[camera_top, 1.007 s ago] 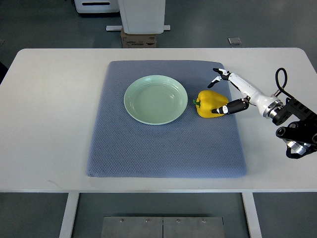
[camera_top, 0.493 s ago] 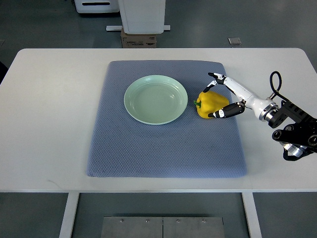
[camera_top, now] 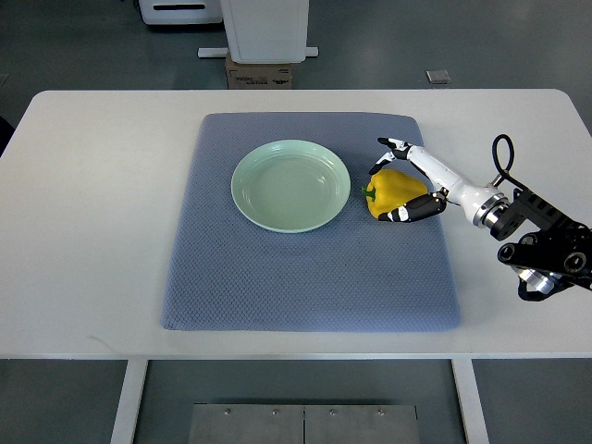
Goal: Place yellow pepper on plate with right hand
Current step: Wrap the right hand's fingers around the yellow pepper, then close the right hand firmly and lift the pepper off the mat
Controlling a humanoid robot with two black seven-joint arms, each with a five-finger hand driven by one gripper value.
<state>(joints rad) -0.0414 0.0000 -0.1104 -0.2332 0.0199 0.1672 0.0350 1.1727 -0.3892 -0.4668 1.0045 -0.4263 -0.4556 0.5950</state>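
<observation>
Reaching in from the picture's right edge, the right hand [camera_top: 404,181] is cupped around the yellow pepper [camera_top: 395,191], with white fingers [camera_top: 392,145] arched over the pepper's far side and a dark-tipped thumb lying along its near side, so the fruit sits between them; whether the digits actually press on the skin or only bracket it cannot be told from this height. The pepper lies on its side on the blue-grey mat [camera_top: 310,277], its green stem pointing left toward the plate [camera_top: 290,185]. That pale green plate is empty and sits just beside the pepper, a thin strip of mat showing between the stem and the plate's right rim. Both stand in the far half of the mat, and the pepper is close to the mat's right edge, with the hand's wrist crossing that edge onto the bare white table [camera_top: 92,231]. The near half of the mat is open cloth, and the table to the left of the mat is wide and bare as well. Behind the wrist, the black forearm with its looped cable [camera_top: 504,153] rests over the table near its right edge. Past the table's far edge, a white stand and a cardboard box [camera_top: 260,72] stand on the floor.
</observation>
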